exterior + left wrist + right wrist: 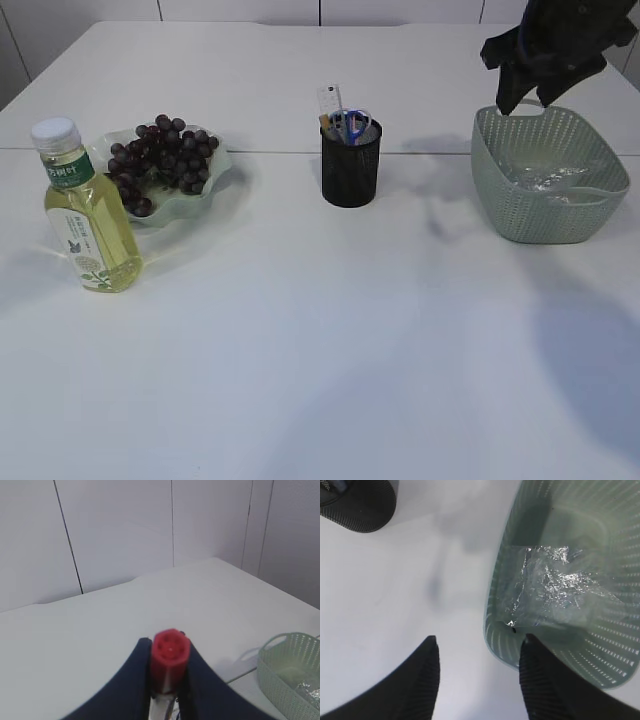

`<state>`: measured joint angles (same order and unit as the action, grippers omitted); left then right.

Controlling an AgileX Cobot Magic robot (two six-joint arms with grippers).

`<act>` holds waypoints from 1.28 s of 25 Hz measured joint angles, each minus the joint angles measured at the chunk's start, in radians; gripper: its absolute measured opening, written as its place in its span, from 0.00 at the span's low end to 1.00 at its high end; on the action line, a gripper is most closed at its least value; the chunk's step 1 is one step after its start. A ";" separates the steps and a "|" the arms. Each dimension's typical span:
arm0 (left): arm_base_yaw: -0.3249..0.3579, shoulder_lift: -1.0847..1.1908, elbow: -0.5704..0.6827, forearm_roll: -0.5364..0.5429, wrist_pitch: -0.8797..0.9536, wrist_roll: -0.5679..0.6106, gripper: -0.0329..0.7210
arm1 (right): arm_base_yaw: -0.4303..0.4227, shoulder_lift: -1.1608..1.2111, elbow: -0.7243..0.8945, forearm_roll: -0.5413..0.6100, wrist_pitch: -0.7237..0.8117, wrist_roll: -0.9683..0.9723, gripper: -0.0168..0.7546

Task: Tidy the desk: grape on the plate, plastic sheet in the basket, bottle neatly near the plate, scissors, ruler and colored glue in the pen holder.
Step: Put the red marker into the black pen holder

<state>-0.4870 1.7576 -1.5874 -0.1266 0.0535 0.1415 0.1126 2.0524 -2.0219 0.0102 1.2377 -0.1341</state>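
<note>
The left end effector (169, 680) holds the glue (170, 657). Right end effector (479, 672) is wide. Next, I think, glue goes into the pen holder (351, 165).

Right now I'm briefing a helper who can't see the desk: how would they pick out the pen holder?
Start from the white table and look at its middle, between the plate of grapes on the left and the pale green basket on the right. The pen holder stands there alone. It is the only black mesh cylinder, with blue scissors handles sticking out of its top.
</note>
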 joint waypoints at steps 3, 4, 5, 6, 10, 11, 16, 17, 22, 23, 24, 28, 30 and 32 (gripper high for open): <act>-0.009 0.032 -0.025 -0.003 0.022 0.000 0.17 | -0.002 -0.002 0.000 -0.002 0.002 0.019 0.48; -0.015 0.046 -0.037 -0.005 0.026 0.000 0.17 | -0.002 -0.002 0.000 -0.002 0.002 0.021 0.45; -0.023 0.057 -0.047 -0.005 0.031 0.000 0.17 | -0.002 -0.002 0.000 -0.002 0.002 0.023 0.43; -0.030 0.073 -0.057 -0.005 0.040 0.000 0.17 | -0.002 -0.002 0.000 -0.010 0.002 0.025 0.43; -0.043 0.140 -0.113 -0.007 0.049 0.000 0.17 | -0.002 -0.002 0.000 -0.033 0.004 0.029 0.41; -0.045 0.159 -0.130 -0.008 0.049 0.000 0.17 | -0.002 -0.002 0.000 -0.042 0.004 0.029 0.41; -0.045 0.252 -0.216 -0.028 0.049 0.000 0.17 | -0.002 -0.002 0.000 -0.054 0.004 0.029 0.41; -0.045 0.273 -0.234 -0.033 0.049 0.000 0.17 | -0.002 -0.002 0.000 -0.054 0.004 0.029 0.41; -0.045 0.363 -0.304 -0.064 0.044 0.000 0.17 | -0.002 -0.002 0.000 -0.054 0.004 0.029 0.41; -0.045 0.377 -0.308 -0.072 0.042 0.000 0.17 | -0.002 -0.002 0.000 -0.054 0.004 0.029 0.41; -0.045 0.387 -0.312 -0.085 0.036 0.000 0.17 | -0.002 -0.002 0.000 -0.054 0.004 0.029 0.41; -0.047 0.428 -0.312 -0.133 0.009 0.000 0.17 | -0.002 -0.002 0.000 -0.054 0.004 0.029 0.41; -0.057 0.444 -0.312 -0.141 -0.005 0.000 0.17 | -0.002 -0.002 0.000 -0.054 0.004 0.029 0.41; -0.069 0.456 -0.312 -0.141 -0.021 0.000 0.17 | -0.002 -0.002 0.000 -0.054 0.004 0.029 0.41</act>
<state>-0.5556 2.2139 -1.8996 -0.2674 0.0320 0.1415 0.1110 2.0509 -2.0219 -0.0439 1.2414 -0.1053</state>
